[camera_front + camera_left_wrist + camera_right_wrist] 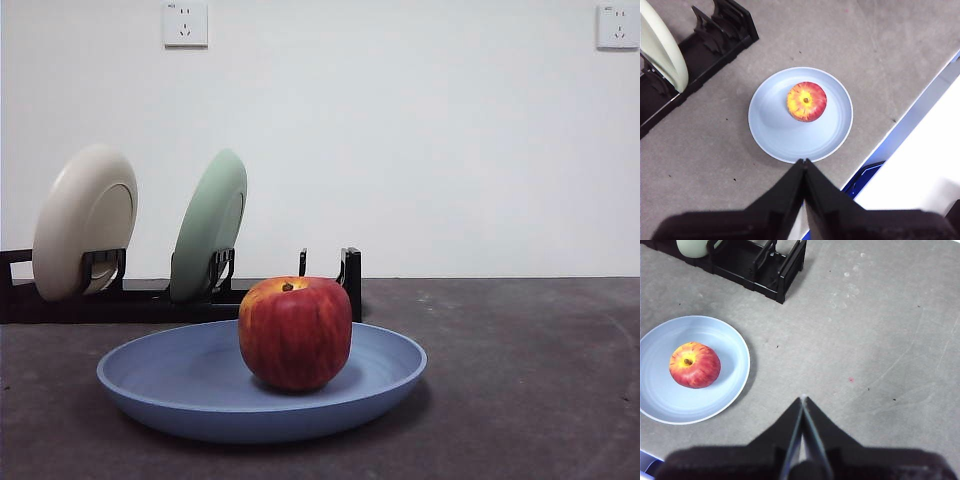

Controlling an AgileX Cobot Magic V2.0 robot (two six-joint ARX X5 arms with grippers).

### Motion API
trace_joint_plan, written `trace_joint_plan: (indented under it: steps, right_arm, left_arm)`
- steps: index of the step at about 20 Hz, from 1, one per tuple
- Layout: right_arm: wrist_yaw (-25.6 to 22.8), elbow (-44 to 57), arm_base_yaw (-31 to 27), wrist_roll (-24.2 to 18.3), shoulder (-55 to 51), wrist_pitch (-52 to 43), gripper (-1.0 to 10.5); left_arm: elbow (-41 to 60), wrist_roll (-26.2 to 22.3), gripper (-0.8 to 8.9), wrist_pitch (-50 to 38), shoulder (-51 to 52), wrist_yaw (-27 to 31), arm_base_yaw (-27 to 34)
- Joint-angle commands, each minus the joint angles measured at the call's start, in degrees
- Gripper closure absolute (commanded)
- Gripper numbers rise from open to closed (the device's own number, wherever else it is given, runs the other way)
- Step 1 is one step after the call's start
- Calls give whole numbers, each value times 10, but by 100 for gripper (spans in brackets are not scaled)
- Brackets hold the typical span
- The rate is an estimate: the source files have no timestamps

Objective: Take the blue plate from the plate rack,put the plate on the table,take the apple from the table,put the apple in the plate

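The blue plate [180, 385] [775, 130] [725, 347] lies flat on the dark grey table [520, 380], in front of the black plate rack [150, 295] [715, 45] [765, 270]. The red apple [295, 332] [806, 101] [695, 365] stands upright in the plate's middle, stem up. My left gripper [804, 161] hangs shut high above the table's edge, well clear of the plate and holding nothing. My right gripper [803, 398] is shut too, high over bare table beside the plate. Neither arm shows in the front view.
A cream plate [85, 220] [660, 45] and a pale green plate [210, 225] [692, 247] stand upright in the rack. The table's edge [900, 125] runs close to the blue plate, with a white surface and something blue beyond it.
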State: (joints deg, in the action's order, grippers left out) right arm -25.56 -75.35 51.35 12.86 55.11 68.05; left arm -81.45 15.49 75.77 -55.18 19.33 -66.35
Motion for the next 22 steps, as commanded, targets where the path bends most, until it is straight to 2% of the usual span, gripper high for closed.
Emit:
trace_joint_plan:
  steps: [1, 2, 5, 6, 8, 9, 10, 12, 13, 14, 16, 18, 22]
  right_arm:
    - [-2, 0, 0, 5, 3, -3, 946]
    - [-2, 0, 0, 5, 2, -2, 946]
    - [-2, 0, 0, 5, 2, -3, 946]
    - [-2, 0, 0, 5, 3, -2, 946]
    - [-2, 0, 0, 5, 4, -2, 946]
    - [-2, 0, 0, 5, 4, -2, 946]
    - [-2, 0, 0, 5, 4, -2, 946]
    - [-2, 0, 0, 5, 5, -2, 946]
    - [-2, 0, 0, 5, 5, -3, 946]
    - [-2, 0, 0, 5, 5, -2, 946]
    - [-2, 0, 0, 5, 5, -2, 946]
    - [-2, 0, 0, 5, 5, -2, 946]
    - [-2, 0, 0, 5, 5, -2, 946]
  left_arm:
    - [0, -5, 817, -2, 1, 0, 16]
    - [0, -12, 817, -2, 1, -2, 28]
    - [0, -84, 817, -2, 13, -2, 100]
    - [1, -115, 817, -9, 19, -2, 136]
    - [27, -213, 817, -98, 41, -16, 208]
    - [57, -266, 817, -172, 61, -50, 249]
    - [100, -303, 817, -257, 84, -110, 294]
    - [222, -336, 817, -438, 144, -263, 386]
    - [295, -337, 817, -523, 177, -315, 425]
    - [369, -337, 817, -598, 213, -334, 457]
    - [513, -334, 817, -713, 283, -332, 498]
    - [631, -316, 817, -770, 350, -328, 521]
    - [765, -214, 817, -820, 459, -291, 558]
